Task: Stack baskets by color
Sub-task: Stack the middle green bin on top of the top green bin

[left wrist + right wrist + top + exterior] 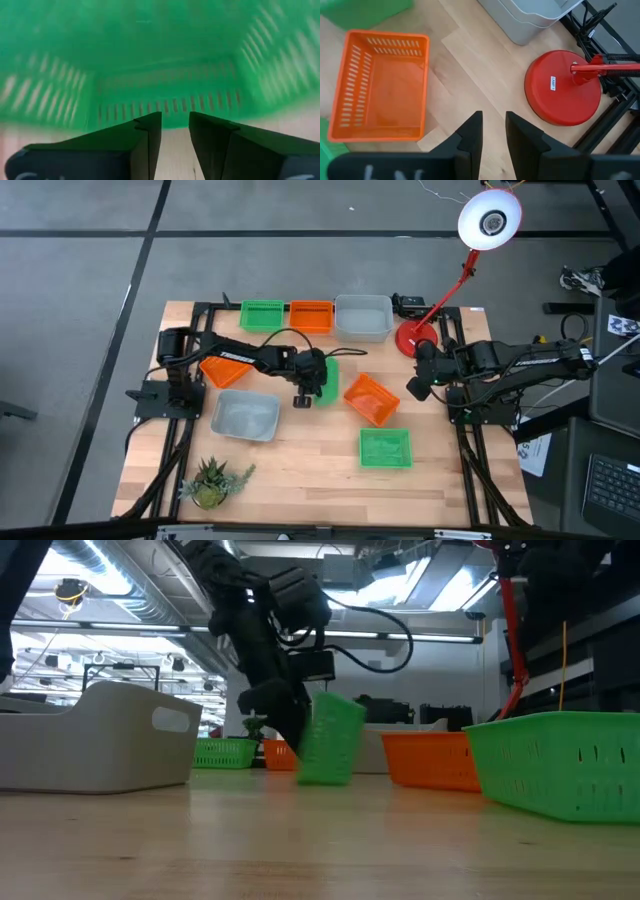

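The left gripper (303, 393) is parted beside a green basket (328, 738), tilted on edge at mid-bench. The thin-rim hold could slip and the basket swing or drop onto the orange basket (371, 398) just beside it. The right gripper (416, 388) waits near the lamp base (564, 87), slightly parted and empty.

Two black, cable-draped arms (262, 356)

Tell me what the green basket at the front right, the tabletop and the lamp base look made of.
Green basket: likely moulded plastic, given its uniform bright colour and thin slatted walls.
Tabletop: looks like wood, pale planks with visible grain and seams.
Lamp base: smooth, red, slightly glossy disc; painted metal or plastic, unclear which.
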### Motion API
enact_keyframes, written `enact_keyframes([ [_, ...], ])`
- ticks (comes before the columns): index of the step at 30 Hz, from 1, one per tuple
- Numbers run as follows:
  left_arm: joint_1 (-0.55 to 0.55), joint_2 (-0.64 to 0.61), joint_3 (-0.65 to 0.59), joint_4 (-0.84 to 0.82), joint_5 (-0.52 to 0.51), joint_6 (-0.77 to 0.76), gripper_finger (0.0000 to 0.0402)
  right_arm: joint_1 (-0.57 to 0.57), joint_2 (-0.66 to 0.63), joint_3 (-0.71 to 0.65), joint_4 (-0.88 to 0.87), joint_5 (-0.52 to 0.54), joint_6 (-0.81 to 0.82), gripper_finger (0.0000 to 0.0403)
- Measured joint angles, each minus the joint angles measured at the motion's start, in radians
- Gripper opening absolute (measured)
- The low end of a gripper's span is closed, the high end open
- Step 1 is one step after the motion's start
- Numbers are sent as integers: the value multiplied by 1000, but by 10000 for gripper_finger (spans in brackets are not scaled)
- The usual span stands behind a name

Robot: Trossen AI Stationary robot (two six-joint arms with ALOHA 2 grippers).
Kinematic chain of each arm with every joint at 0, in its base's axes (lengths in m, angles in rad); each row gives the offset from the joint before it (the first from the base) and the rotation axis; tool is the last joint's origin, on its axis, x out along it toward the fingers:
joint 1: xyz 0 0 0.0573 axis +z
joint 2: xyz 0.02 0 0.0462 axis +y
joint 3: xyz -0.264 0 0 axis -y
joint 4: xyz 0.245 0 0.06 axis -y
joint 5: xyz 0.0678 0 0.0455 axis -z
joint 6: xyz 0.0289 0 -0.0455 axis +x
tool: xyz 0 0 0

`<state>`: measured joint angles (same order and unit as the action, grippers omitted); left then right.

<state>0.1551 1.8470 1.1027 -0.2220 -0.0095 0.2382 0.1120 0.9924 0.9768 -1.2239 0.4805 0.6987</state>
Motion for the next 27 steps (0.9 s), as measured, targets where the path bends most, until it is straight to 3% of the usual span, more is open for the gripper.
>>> enact_keyframes([
  [21,-73,-181,0,-4,-55,-54,93,0,0,0,-10,27,0,84],
  [27,-124,-181,0,87,-48,-105,92,0,0,0,-9,27,0,84],
])
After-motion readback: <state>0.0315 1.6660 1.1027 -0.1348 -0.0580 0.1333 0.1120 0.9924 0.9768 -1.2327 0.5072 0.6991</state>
